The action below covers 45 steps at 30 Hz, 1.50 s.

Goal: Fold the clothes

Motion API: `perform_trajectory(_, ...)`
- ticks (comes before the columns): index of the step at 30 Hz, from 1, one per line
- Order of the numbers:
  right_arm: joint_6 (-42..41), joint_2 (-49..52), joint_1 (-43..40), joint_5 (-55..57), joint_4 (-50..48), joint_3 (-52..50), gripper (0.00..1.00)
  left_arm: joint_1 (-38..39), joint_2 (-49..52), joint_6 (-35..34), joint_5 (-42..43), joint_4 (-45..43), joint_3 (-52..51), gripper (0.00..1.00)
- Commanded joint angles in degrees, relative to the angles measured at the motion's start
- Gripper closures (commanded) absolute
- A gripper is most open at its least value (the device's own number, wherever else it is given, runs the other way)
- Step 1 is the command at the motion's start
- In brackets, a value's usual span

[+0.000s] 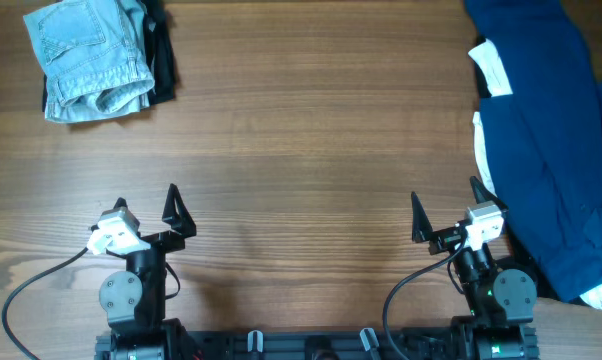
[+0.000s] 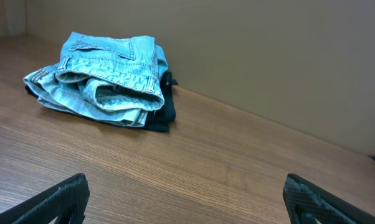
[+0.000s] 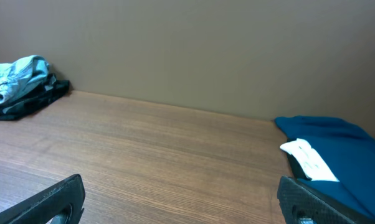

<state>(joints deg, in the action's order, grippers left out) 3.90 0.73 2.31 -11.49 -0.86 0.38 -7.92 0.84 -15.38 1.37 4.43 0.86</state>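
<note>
A large dark blue garment [image 1: 553, 140] lies spread along the right side of the table, running past the right edge. It also shows at the right of the right wrist view [image 3: 337, 140]. My right gripper [image 1: 444, 206] is open and empty, just left of the garment's near part, its fingers apart in its wrist view [image 3: 182, 198]. My left gripper [image 1: 147, 206] is open and empty at the near left, far from the garment; its wrist view [image 2: 186, 200] shows only bare wood between the fingers.
A folded light denim piece [image 1: 89, 55] lies on a black cloth [image 1: 161, 50] at the far left corner, also in the left wrist view [image 2: 106, 78]. White cloth [image 1: 491, 70] pokes out from under the blue garment's left edge. The table [image 1: 301, 150] is brown wood.
</note>
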Motion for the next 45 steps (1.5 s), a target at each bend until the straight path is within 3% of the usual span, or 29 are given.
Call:
perform_trajectory(1,-0.9,-0.31,-0.24,0.35,-0.09,-0.09,0.0,-0.24,-0.46,-0.09,0.26,-0.15,-0.52,0.0)
perform_trajectory(23,-0.85,-0.31,-0.26,4.37,-1.57,-0.09,0.0,-0.24,-0.46,-0.13,0.33,-0.39,-0.52,0.0)
perform_trajectory(27,-1.16,-0.31,-0.28,7.32,-8.46,0.55,0.0,-0.22,-0.46,-3.1,8.94,-5.97,-0.44,0.0)
perform_trajectory(31,-0.87,1.03,-0.28,10.1,-8.59,5.22,0.0,-0.24,-0.04,-3.06,10.62,-6.21,2.64,0.0)
perform_trajectory(35,-0.85,9.84,-0.28,10.67,-8.74,15.28,0.0,-0.22,7.48,-2.82,10.62,-1.4,11.54,0.0)
perform_trajectory(40,-0.46,31.06,-0.28,7.69,-5.4,32.2,0.0,-0.24,25.46,2.27,9.79,6.88,26.73,0.0)
perform_trajectory(45,0.85,55.98,-0.28,4.0,12.7,58.45,0.0,-0.24,46.21,6.05,8.15,21.42,49.22,0.0)
